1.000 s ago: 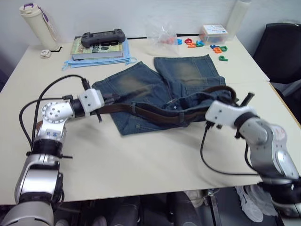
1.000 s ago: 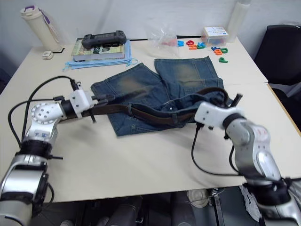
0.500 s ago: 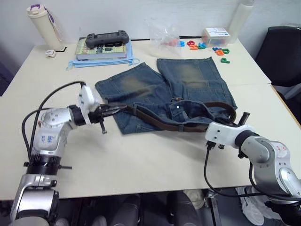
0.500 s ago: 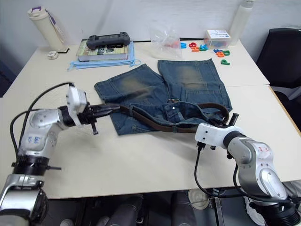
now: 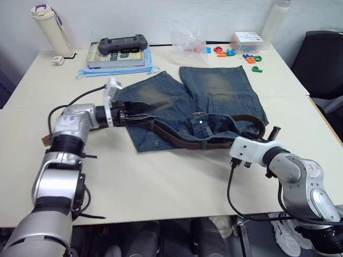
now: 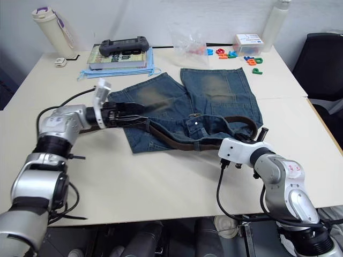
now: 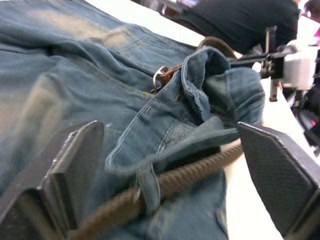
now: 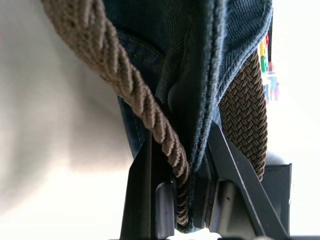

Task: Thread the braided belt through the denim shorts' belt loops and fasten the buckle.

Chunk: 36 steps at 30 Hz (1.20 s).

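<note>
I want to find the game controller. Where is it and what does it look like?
Look at the table's far edge, left of the crinkly plastic bag. A stack of books lies there, and the controller sits on top. It is dark grey, wide, with two handles.

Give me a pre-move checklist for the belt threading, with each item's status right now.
1. Right gripper shut on the braided belt and waistband: ok.
2. Left gripper open, belt between its fingers, not gripped: not ok.
3. Belt through a belt loop: ok.
4. Buckle fastened: not ok, it lies loose.
5. Denim shorts flat at the waist: not ok, bunched.
6. All loops threaded: cannot tell.
</note>
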Motion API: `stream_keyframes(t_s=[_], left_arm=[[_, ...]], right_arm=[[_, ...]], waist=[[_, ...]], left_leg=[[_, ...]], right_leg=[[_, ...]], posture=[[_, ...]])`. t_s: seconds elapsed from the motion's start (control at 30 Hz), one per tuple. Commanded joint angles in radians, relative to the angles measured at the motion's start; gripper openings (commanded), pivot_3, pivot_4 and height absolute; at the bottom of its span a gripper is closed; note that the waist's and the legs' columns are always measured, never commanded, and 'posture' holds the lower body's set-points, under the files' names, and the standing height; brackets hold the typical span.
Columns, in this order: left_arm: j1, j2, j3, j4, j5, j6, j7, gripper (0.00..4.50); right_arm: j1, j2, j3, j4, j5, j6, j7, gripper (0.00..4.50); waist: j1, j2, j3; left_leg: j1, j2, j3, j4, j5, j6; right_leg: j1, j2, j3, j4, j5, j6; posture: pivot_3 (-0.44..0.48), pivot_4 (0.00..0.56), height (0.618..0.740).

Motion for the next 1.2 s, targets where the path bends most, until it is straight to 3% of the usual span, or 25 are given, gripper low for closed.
stream_keyframes(t_s=[0.03,0.2,0.43,0.47,0.53,0.67,0.77,0.87,1.07,1.2], left_arm=[[-0.04,-0.002,-0.026,0.099,0.09,-0.088,-0.036,4.45],[-0.073,-0.018,-0.039,0.223,0.19,-0.161,-0.002,4.45],[-0.08,-0.019,-0.023,0.263,0.256,-0.236,0.0,4.45],[-0.077,-0.019,-0.015,0.261,0.257,-0.255,0.003,4.04],[-0.074,-0.016,0.002,0.256,0.256,-0.288,-0.002,3.67],[-0.061,-0.007,-0.003,0.247,0.29,-0.402,0.018,1.79],[-0.047,0.012,-0.023,0.235,0.336,-0.528,0.061,0.73],[-0.042,0.026,-0.038,0.231,0.385,-0.662,0.143,0.73],[-0.072,0.094,-0.054,0.213,0.509,-0.991,0.485,0.73],[-0.036,0.138,-0.012,0.153,0.471,-1.202,0.526,0.73]], right_arm=[[0.006,0.009,-0.007,-0.06,-0.014,0.01,0.003,0.0],[0.013,0.007,-0.01,-0.08,-0.019,0.025,0.013,0.0],[0.011,0.011,-0.01,-0.087,-0.023,0.036,0.017,0.0],[0.009,0.013,-0.01,-0.086,-0.023,0.038,0.017,0.0],[0.004,0.015,-0.009,-0.081,-0.023,0.038,0.016,0.0],[-0.025,0.02,-0.007,-0.055,-0.017,0.039,0.014,0.0],[-0.055,0.027,-0.004,-0.023,-0.009,0.032,0.006,0.0],[-0.098,0.037,-0.003,0.017,-0.012,0.03,-0.006,0.0],[-0.163,0.064,-0.014,0.043,-0.04,0.061,-0.038,0.0],[-0.1,0.052,-0.051,-0.023,-0.032,0.034,-0.059,0.0]], waist=[[-0.003,0.0,0.0],[0.001,-0.001,-0.001],[-0.001,-0.001,-0.001],[-0.001,-0.001,-0.001],[0.0,-0.001,-0.001],[0.0,-0.001,-0.001],[-0.001,-0.001,-0.001],[-0.001,-0.002,-0.001],[-0.001,-0.002,-0.001],[0.002,-0.002,-0.001]], left_leg=[[0.0,0.0,0.0,0.0,0.0,0.0],[0.0,0.0,0.0,0.0,0.0,0.0],[0.0,0.0,0.0,0.0,0.0,0.0],[0.0,0.0,0.0,0.0,0.0,0.0],[0.0,0.0,0.0,0.0,0.0,0.0],[0.0,0.0,0.0,0.0,0.0,0.0],[0.0,0.0,0.0,0.0,0.0,0.0],[0.0,0.0,0.001,0.0,0.0,0.0],[-0.001,0.0,0.001,0.0,0.0,0.0],[-0.004,0.0,0.001,0.0,0.0,0.0]], right_leg=[[0.0,0.0,0.0,0.0,0.0,0.0],[-0.001,0.0,0.0,0.0,0.0,0.0],[-0.001,0.0,0.0,0.0,0.0,0.0],[-0.001,0.0,0.0,0.0,0.0,0.0],[-0.001,0.0,0.0,0.0,0.0,0.0],[-0.001,0.0,0.0,0.0,0.0,0.0],[-0.001,0.0,0.0,0.001,0.0,0.0],[-0.001,0.0,0.0,0.001,0.0,0.0],[-0.003,0.0,0.001,0.002,0.0,0.0],[-0.007,0.0,0.001,0.002,0.0,0.0]], posture=[[0.0,0.15,0.659],[0.0,0.15,0.659],[0.0,0.15,0.659],[0.0,0.15,0.659],[0.0,0.15,0.659],[0.0,0.15,0.659],[0.0,0.15,0.659],[0.0,0.15,0.659],[0.0,0.15,0.659],[0.0,0.15,0.659]])
